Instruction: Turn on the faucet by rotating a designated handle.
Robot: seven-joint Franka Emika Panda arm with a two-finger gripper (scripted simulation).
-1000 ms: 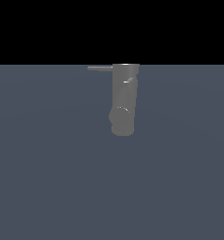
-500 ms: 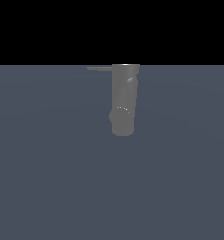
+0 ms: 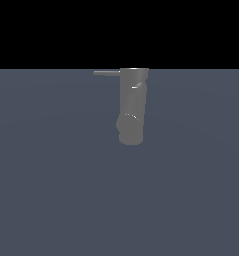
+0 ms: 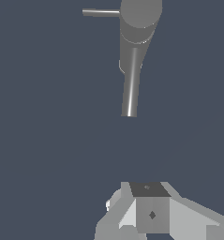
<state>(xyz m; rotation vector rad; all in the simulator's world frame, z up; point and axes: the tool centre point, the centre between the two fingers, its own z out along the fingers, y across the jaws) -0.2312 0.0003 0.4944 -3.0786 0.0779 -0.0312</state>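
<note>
No brand, label or writing can be read on anything in either view. In the wrist view only a blocky white and grey part of the robot arm (image 4: 151, 213) shows at the frame edge, with a dark square face bearing a small diamond mark; no fingertips can be made out, so I cannot tell whether the jaws are spread or pressed together, and nothing is seen held or touched. That part sits well apart from the faucet (image 4: 134, 44), with bare dark blue-grey floor (image 4: 48, 140) between them. In the exterior view no arm appears. There the faucet (image 3: 132, 102) stands as a dull grey upright cylinder, its long axis vertical, its flat top level with the line where the floor (image 3: 51, 190) meets the black background, and its rounded bulging end low on the body. A tiny pale stub (image 3: 136, 87) marks the cylinder partway down. The handle (image 3: 106, 72) is a thin straight grey rod lying horizontal, projecting from the cylinder's top toward the exterior view's left. In the wrist view the handle (image 4: 100, 12) likewise juts sideways from the round cap, at a right angle to the spout, which reaches out from the body towards the camera.
</note>
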